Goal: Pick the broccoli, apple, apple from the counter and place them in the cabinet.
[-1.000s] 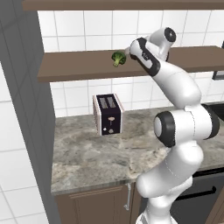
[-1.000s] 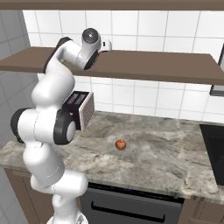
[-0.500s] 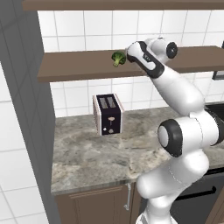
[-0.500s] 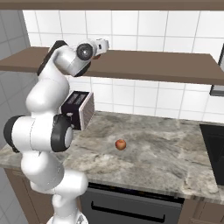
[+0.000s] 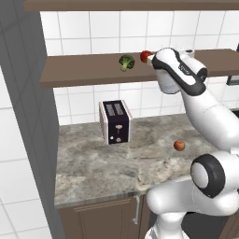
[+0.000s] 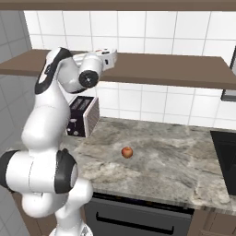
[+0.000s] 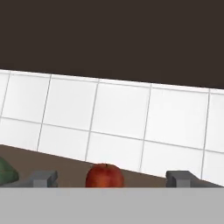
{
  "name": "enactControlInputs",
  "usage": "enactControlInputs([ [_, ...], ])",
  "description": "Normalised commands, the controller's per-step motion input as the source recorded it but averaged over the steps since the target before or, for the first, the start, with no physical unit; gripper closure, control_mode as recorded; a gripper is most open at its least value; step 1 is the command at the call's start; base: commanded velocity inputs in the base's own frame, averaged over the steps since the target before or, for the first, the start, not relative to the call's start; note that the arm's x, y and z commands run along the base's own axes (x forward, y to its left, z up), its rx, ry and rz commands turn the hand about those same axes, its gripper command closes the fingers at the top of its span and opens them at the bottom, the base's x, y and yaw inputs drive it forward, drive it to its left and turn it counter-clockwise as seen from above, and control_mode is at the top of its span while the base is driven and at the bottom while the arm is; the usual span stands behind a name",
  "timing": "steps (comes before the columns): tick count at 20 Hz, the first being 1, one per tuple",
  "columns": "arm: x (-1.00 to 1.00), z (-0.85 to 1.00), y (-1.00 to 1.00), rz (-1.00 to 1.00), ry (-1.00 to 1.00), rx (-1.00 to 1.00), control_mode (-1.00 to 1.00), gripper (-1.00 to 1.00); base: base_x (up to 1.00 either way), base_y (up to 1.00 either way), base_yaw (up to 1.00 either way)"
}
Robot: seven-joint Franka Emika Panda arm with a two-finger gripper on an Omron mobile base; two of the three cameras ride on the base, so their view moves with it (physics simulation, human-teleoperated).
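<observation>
The broccoli (image 5: pixel 126 61) lies on the brown cabinet shelf (image 5: pixel 79 71), and its edge shows at the far left of the hand view (image 7: pixel 6 173). Just to its right on the shelf sits a deep red apple (image 5: pixel 145 56). In the hand view this apple (image 7: pixel 104 175) rests on the board between the two spread fingertips of my gripper (image 7: pixel 111 178), touching neither. The gripper is open and level with the shelf (image 6: pixel 112 53). The orange-red apple (image 5: pixel 179 145) (image 6: pixel 127 152) lies on the marbled counter (image 5: pixel 102 163).
A dark toaster (image 5: pixel 115 122) stands at the back of the counter, under the shelf. White tiled wall runs behind the shelf. A second brown board (image 5: pixel 130 4) hangs above. A dark stove top (image 6: pixel 226 152) borders the counter on the right.
The jaws have opened wide and let go of the red apple, which now rests on the shelf beside the broccoli. The arm's elbow has swung and the hand has drawn back slightly.
</observation>
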Motion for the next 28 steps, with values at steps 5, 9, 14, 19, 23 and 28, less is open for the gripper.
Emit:
enactControlInputs([
  [5, -1.0, 0.51, -0.34, -0.07, 0.02, 0.01, -1.0, -1.0, 0.0, 0.0, 0.0],
  [9, -1.0, 0.47, -0.19, -0.1, 0.13, 0.0, -1.0, -1.0, 0.0, 0.0, 0.0],
  [14, -1.0, 0.56, -0.06, -0.07, 0.31, -0.01, -1.0, -1.0, 0.0, 0.0, 0.0],
  [19, -1.0, 0.63, -0.03, -0.05, 0.43, -0.03, -1.0, -1.0, 0.0, 0.0, 0.0],
  [23, -1.0, 0.64, -0.08, -0.02, 0.5, -0.03, -1.0, -1.0, 0.0, 0.0, 0.0],
  [28, -1.0, 0.21, -0.11, -0.04, 0.43, 0.0, -1.0, -1.0, 0.0, 0.0, 0.0],
])
